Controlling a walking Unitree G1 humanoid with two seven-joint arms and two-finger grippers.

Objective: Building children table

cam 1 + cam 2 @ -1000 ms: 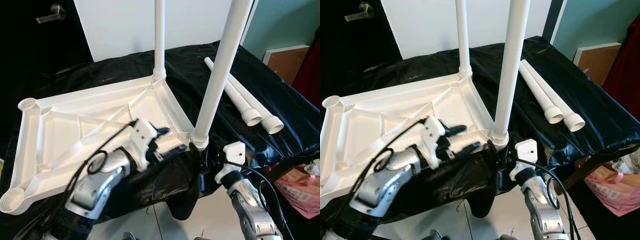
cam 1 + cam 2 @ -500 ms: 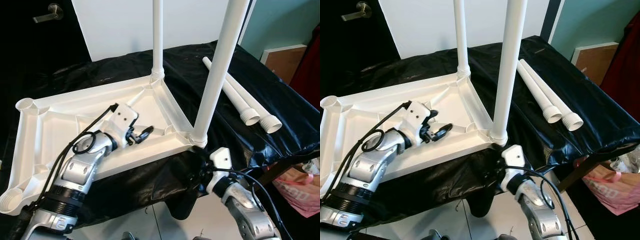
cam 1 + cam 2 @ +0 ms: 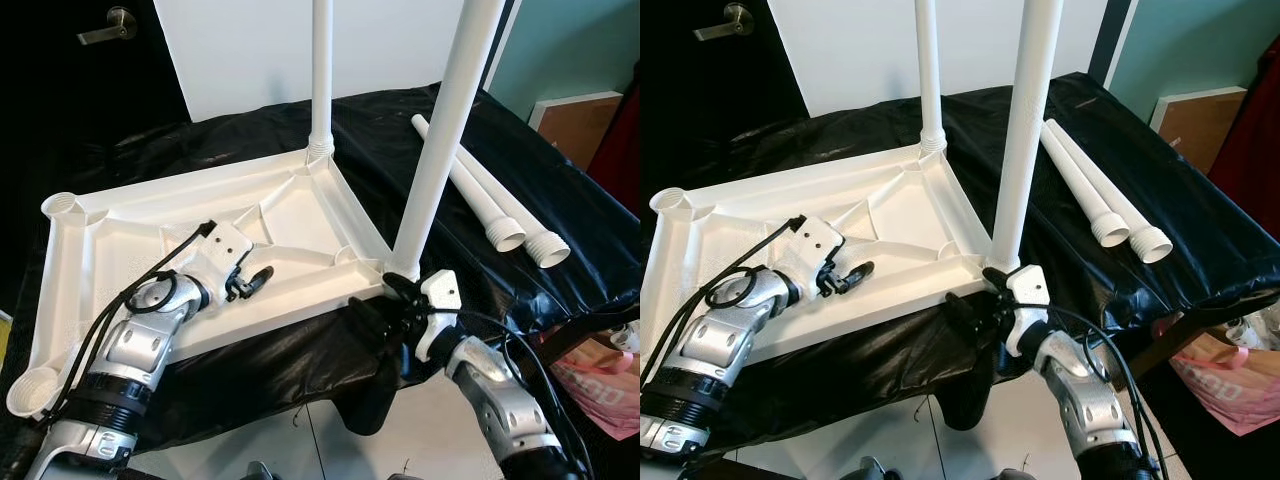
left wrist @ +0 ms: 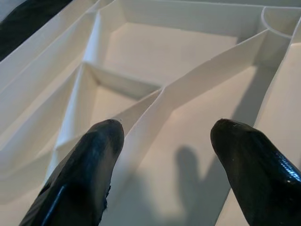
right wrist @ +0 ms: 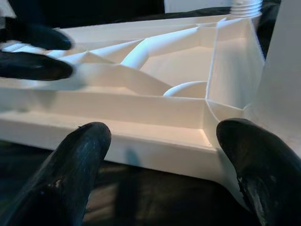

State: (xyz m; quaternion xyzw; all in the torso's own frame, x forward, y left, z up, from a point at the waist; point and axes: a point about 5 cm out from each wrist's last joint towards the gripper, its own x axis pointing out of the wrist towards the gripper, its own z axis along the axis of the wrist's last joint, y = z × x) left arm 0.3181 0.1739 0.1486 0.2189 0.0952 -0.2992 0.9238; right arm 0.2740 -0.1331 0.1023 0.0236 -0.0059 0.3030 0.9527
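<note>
Although two legs already stand screwed into the far and near right-hand corners of the upturned white tabletop [image 3: 300, 215], from the left eye view we judge the coming move to turn on the two loose legs [image 3: 487, 205]: they lie side by side on the black cover [image 3: 560, 215], well off to our right, long axes running away from us with the threaded ends nearest. Our right gripper [image 3: 385, 300] sits just at the near edge of the tabletop beside the standing leg [image 3: 440, 150], so that arm is clearly the nearer to them, while our left gripper [image 3: 255, 280] hangs over the ribbed inside of the tabletop. In the right eye view the two empty sockets [image 3: 668, 200] are both on our left side, well apart from the loose legs. Through the left wrist view we see the left fingers [image 4: 89, 165] spread apart over a slanting rib, holding nothing. Through the right wrist view the right fingers [image 5: 75, 155] are also spread wide, facing the tabletop's near wall with nothing between them.
</note>
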